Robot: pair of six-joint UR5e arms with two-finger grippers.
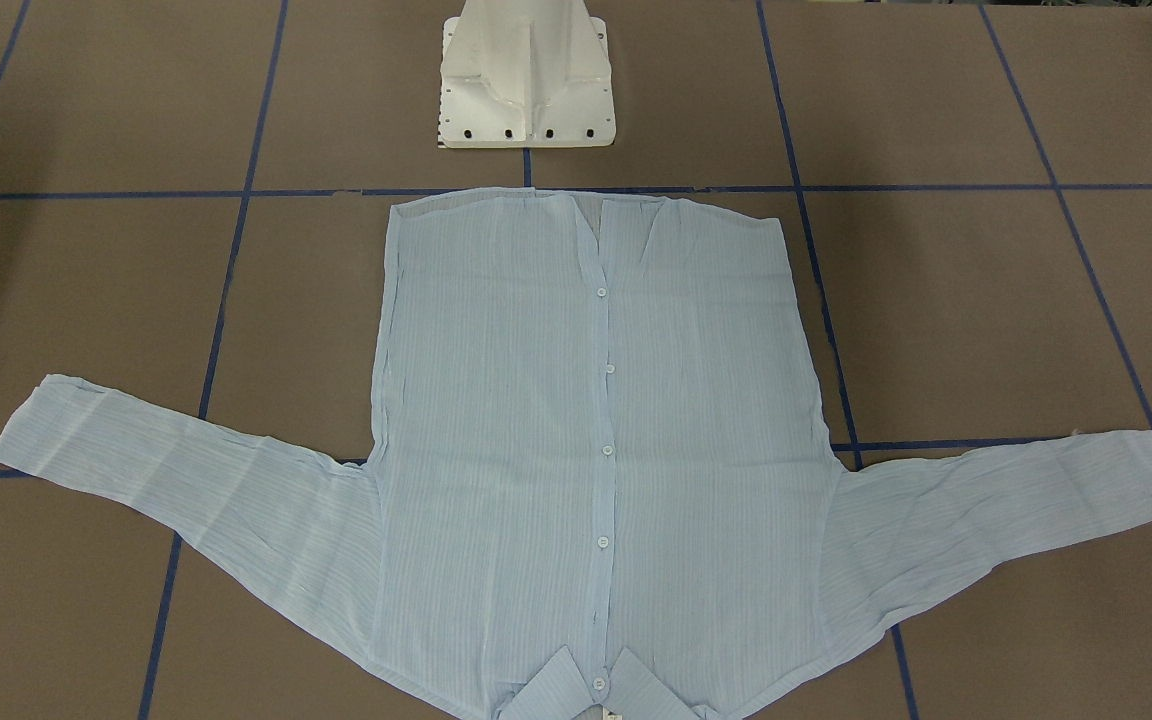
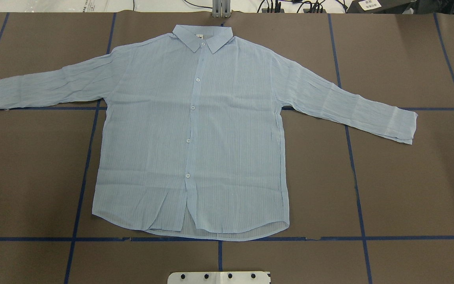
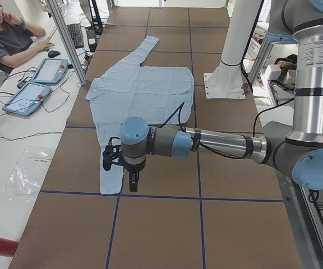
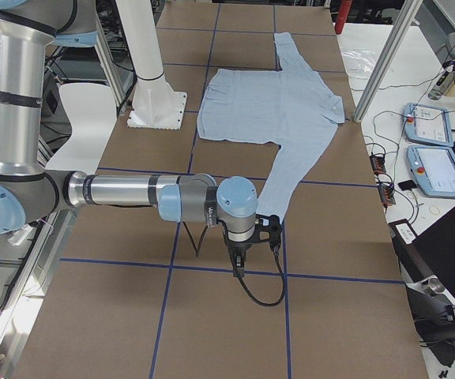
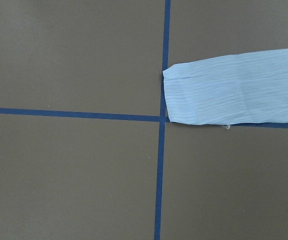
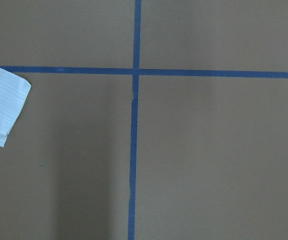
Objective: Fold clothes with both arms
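The clothes are one pale-blue striped shirt (image 2: 195, 130), lying flat and buttoned, front up, on the brown table. Its collar (image 2: 202, 37) is at the far edge and both sleeves are spread outward. The same shirt (image 1: 596, 430) fills the front-facing view. My left arm (image 3: 217, 144) reaches over the table's left end, its gripper (image 3: 132, 180) hanging above the table near the sleeve cuff (image 5: 234, 87). My right arm (image 4: 133, 191) holds its gripper (image 4: 238, 260) above the table near the other cuff (image 6: 1, 110). I cannot tell whether either gripper is open or shut.
The white pedestal base (image 1: 526, 75) stands at the robot's side, just behind the shirt's hem. Blue tape lines (image 2: 219, 238) grid the table. A person (image 3: 10, 39) sits at a side desk with control tablets (image 3: 27, 95).
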